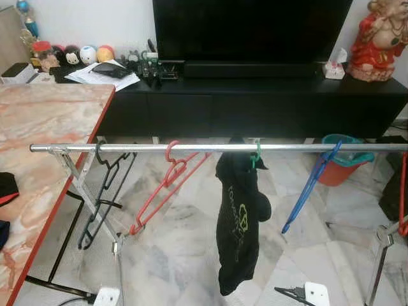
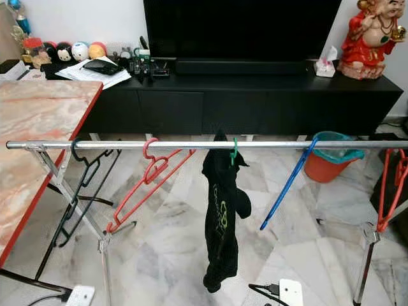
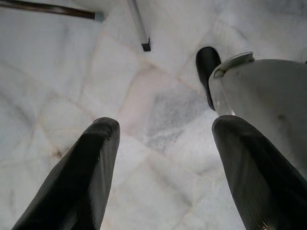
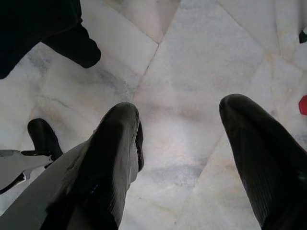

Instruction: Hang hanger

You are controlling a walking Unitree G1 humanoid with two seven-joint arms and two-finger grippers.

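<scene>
- A marble-tiled floor (image 1: 178, 248) is seen in front of a black TV cabinet (image 1: 255, 105); a marble-patterned surface (image 1: 38, 127) with a red edge stands at the left.
- A silver rail (image 1: 217, 148) runs across the view on a folding metal stand.
- Along the rail, from left to right: a black hanger (image 1: 105, 191), a red hanger (image 1: 167, 185), a green hanger (image 1: 255, 155) carrying a black garment (image 1: 237, 223), a blue hanger (image 1: 312, 182), and a second red hanger (image 2: 387, 191) near the right end.
- All hangers are hooked on the rail and hang tilted.
- The left gripper (image 3: 165, 139) is pointed at the floor, jaws spread apart and empty.
- The right gripper (image 4: 180, 134) is likewise aimed at the floor, jaws apart, nothing held.
</scene>
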